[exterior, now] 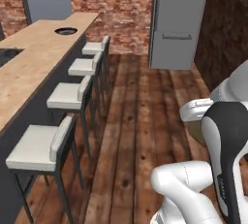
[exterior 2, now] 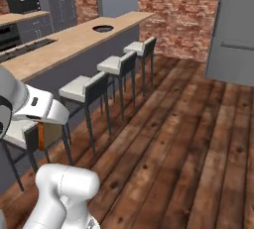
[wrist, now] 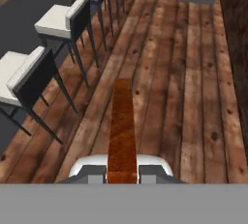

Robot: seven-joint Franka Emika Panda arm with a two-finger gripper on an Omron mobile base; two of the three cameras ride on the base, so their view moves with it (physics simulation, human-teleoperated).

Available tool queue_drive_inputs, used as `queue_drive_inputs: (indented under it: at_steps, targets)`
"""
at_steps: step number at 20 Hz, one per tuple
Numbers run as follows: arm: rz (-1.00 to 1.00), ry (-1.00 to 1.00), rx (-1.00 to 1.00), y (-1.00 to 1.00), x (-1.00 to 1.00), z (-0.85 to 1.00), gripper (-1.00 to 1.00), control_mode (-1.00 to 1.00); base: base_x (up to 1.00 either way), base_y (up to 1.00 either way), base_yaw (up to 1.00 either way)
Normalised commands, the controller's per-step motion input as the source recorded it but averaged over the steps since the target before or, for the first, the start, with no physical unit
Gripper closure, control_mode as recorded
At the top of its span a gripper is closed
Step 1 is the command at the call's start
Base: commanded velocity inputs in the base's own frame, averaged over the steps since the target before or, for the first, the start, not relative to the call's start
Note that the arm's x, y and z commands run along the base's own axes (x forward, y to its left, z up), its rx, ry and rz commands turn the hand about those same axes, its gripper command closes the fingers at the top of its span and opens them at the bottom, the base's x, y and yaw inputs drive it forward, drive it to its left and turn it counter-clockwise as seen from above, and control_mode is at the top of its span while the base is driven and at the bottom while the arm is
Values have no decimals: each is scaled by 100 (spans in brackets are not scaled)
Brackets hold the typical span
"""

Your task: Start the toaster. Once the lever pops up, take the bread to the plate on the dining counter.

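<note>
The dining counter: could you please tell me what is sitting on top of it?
On the dining counter the plate sits near its far end, nothing on it. The bread is clamped between the fingers, above the floor.

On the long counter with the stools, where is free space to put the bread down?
The dining counter has a long bare stretch of wood top between the plate at its far end and the near edge of view. The stools crowd its floor side, so approach from above. The gripper holds the bread.
</note>
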Motion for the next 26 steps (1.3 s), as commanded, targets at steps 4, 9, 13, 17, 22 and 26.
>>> queue_drive_inputs:
  at_steps: [4, 9, 13, 17, 22, 26]
  targets:
    - [0, 0, 0, 0, 0, 0, 100, 100, 100, -94, 25]
    - [0, 0, 0, 0, 0, 0, 100, 100, 100, -96, 26]
    - [0, 0, 0, 0, 0, 0, 100, 100, 100, -94, 27]
    - [0, 0, 0, 0, 0, 0, 100, 100, 100, -92, 28]
    - [0, 0, 0, 0, 0, 0, 100, 100, 100, -61, 33]
    - [0, 0, 0, 0, 0, 0, 100, 100, 99, -62, 39]
